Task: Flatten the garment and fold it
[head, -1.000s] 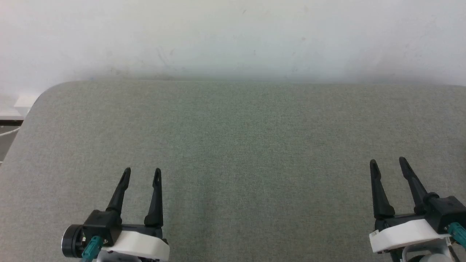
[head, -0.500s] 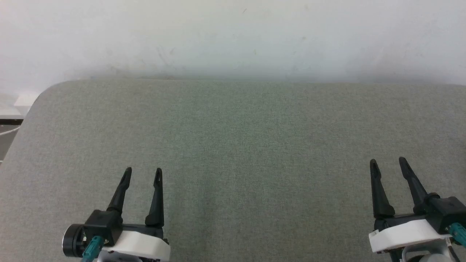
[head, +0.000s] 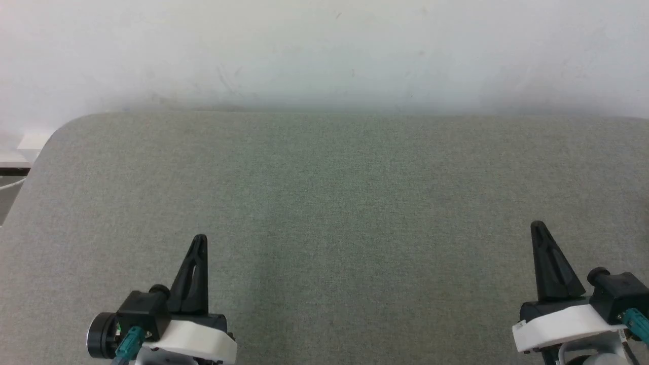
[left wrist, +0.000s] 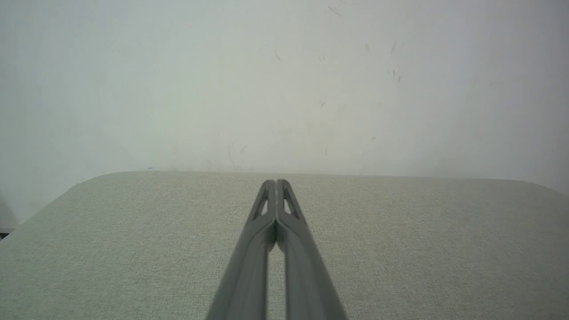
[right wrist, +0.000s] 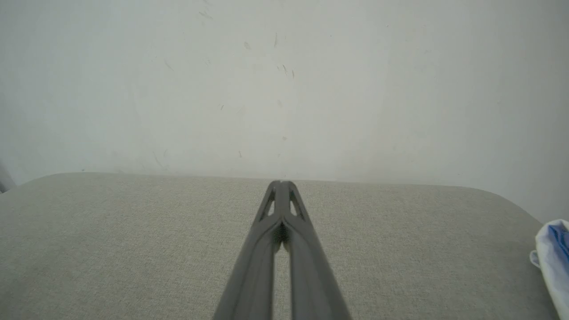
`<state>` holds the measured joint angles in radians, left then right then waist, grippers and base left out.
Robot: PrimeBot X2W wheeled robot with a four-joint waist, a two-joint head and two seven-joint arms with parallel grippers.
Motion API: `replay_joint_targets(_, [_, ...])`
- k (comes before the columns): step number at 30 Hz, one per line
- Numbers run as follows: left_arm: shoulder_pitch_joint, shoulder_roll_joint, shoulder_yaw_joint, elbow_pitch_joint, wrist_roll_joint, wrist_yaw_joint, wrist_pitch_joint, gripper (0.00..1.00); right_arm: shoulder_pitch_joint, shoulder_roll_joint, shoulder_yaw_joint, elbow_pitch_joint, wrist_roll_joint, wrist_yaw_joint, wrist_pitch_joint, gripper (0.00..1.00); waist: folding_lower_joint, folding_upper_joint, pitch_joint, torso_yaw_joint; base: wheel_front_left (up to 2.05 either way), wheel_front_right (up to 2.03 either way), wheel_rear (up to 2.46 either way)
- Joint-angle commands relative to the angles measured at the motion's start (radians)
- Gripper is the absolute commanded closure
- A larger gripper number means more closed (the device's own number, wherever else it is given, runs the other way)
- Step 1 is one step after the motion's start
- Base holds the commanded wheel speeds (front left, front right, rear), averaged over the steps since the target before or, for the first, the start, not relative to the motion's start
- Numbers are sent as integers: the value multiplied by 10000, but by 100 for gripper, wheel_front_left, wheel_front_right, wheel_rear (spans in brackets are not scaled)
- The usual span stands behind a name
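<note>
garment (right wrist: 553, 266) at right wrist view's edge, right claw (right wrist: 280, 182) closed

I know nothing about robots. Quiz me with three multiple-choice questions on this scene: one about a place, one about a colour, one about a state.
1. Where does the garment show in the right wrist view?
A. right edge
B. middle
C. left edge

2. What colour is the table top?
A. red
B. grey
C. black

3. How do the left gripper and right gripper stand?
A. both open
B. both shut
C. one open, one shut

Answers:
1 A, white and blue cloth peeks in there.
2 B, its fabric cover is grey.
3 B, each pair of fingers meets at the tips.
</note>
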<state>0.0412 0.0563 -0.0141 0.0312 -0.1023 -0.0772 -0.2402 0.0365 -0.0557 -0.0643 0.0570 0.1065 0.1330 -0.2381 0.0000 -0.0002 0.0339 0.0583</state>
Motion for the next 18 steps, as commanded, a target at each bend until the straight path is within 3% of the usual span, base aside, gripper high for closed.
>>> replay_joint_targets(1, [-34,-5,7,-24,84,63,61,100,-31,6,19,-34,-49,-2,38,100,0,2,-5,-8,0,0,0])
replay_joint_targets(18, [-90,-13,26,-67,223,168,408,100,-80,13,111,-113,-200,-5,385,100,0,2,-54,-93,0,0,0])
